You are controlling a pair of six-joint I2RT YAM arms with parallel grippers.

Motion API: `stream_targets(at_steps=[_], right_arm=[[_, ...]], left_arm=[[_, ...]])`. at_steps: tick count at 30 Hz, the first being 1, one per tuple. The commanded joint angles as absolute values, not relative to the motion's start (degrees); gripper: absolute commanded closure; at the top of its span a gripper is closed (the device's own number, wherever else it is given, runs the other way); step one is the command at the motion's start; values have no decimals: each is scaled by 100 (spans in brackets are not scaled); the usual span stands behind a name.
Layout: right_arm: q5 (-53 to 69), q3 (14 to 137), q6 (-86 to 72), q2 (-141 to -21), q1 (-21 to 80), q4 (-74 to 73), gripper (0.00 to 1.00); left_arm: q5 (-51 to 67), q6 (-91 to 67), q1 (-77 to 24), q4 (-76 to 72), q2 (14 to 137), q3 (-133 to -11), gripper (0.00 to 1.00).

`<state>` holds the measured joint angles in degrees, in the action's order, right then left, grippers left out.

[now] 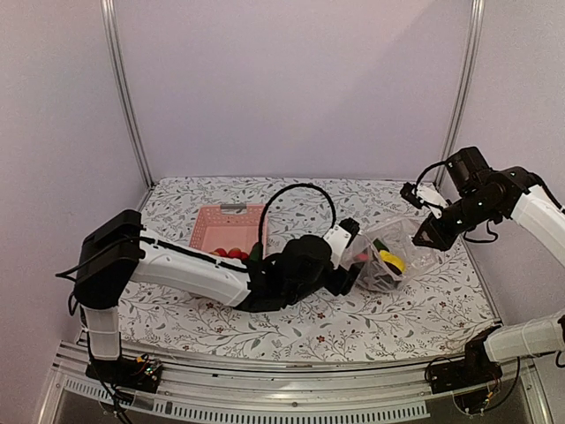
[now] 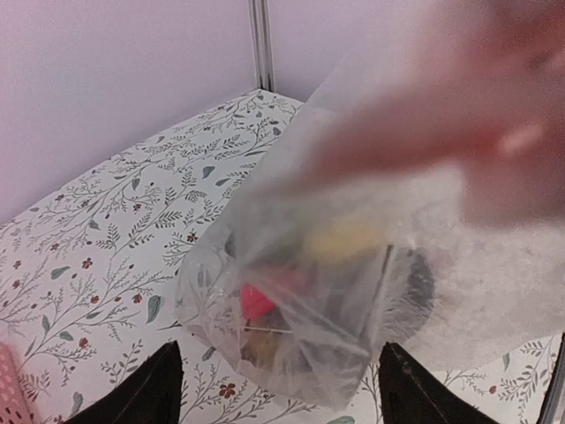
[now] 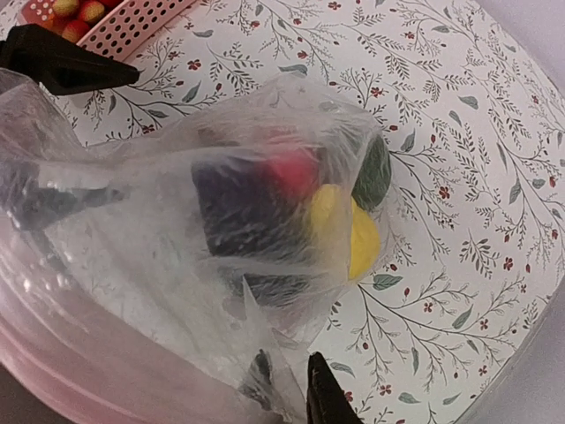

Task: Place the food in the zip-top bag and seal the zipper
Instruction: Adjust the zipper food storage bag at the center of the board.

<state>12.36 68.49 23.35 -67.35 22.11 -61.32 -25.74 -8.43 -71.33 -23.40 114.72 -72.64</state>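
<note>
The zip-top bag (image 1: 388, 252) lies crumpled right of centre, its right side lifted. Inside it is food: a yellow piece (image 3: 355, 237), a red piece (image 3: 291, 172), dark purple and green pieces. More food, red berries (image 1: 231, 253), stays in the pink basket (image 1: 212, 225). My right gripper (image 3: 296, 389) is shut on the bag's film near its mouth. The zipper is a blurred pinkish band (image 3: 79, 371) close to that camera. My left gripper (image 2: 282, 393) stands open, its fingertips (image 2: 159, 389) on either side of the bag's lower end (image 2: 300, 336) without gripping it.
The floral table cloth (image 1: 309, 331) covers the table. The pink basket stands left of the bag, behind my left arm (image 1: 203, 274), which stretches across the table's middle. Metal frame posts (image 1: 128, 97) rise at the back corners.
</note>
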Motion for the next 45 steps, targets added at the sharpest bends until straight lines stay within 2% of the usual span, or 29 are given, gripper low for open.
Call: stream_targets(at_steps=[1,2,3,11,19,22,27,31,38,45], right_arm=[[985,7140,2397,-6654,2110,-6316,92],[910,7259,2475,-6685,2022,-6312,98],[822,7371,2541,-6707,1962,-6311,100],[304,8771,3048,-7187,1845,-6338,100],[-717,10731,3228,-8637,1837,-6351,100],[-1085,10992,3170,-8950,1837,-6155,100],[-914,10736,2968,-9058,1764,-6062,100],[-441,9971,2882,-8844,1771,-5951,100],[856,8492,2646,-8265,1774,-5788,100],[1479,7760,2483,-7748,1771,-5436,100]], left_arm=[[-2546,-825,-7033,-2451,11325,-7295,24],[-2572,-796,-7033,-2426,11280,-7287,24],[-2612,-754,-7034,-2388,11216,-7268,24],[-3023,-774,-6829,-1271,10306,-7022,20],[-3140,-1157,-6526,293,9446,-6698,19],[-3288,-1294,-6445,685,9160,-6547,18],[-3360,-1652,-6200,1209,8750,-6251,17],[-3203,-1984,-5915,1519,8494,-6012,17],[-2602,-2139,-5417,1830,8341,-5798,18],[-1871,-2308,-4959,2328,8478,-5994,21]])
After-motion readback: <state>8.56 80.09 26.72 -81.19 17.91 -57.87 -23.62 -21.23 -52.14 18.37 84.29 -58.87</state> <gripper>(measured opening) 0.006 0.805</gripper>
